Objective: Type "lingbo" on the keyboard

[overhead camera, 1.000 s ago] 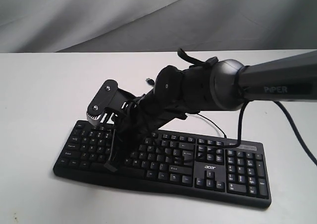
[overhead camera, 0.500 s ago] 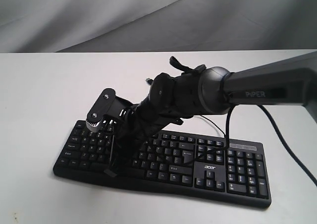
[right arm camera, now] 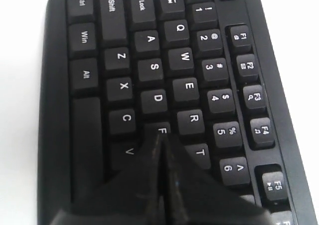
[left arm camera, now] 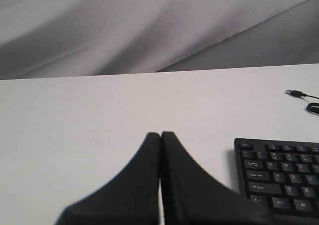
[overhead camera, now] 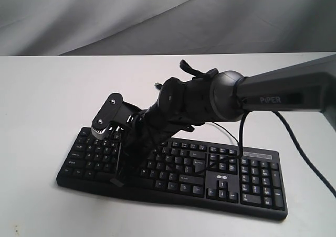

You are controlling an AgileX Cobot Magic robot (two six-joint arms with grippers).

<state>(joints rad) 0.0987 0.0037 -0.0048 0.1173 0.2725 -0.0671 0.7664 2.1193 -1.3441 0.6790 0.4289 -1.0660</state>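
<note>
Matte white worktop (overhead camera: pixel 47 100) runs back to a creased grey cloth backdrop (overhead camera: pixel 105 17). Low in the centre of the exterior view lies the wide black plastic keyboard (overhead camera: pixel 247 187), with white legends and an "acer" logo towards its right end. The dark, rounded right arm (overhead camera: pixel 283 90), lettered "PiPER", enters from the right edge and crosses the middle, hiding much of the left half's upper key rows. The right gripper (right arm camera: pixel 160 138) has its tapered black fingers pressed together into a point over the F key (right arm camera: pixel 153 128); contact cannot be made out. The left gripper (left arm camera: pixel 160 135) is likewise pinched together, with bare worktop beyond it and the keyboard's Esc corner nearby. The thin cable (left arm camera: pixel 313 107) is cut off by the frame; its USB plug (left arm camera: pixel 294 92) lies loose behind the keyboard. Broad free worktop spreads left and behind, with only a narrow strip in front.
</note>
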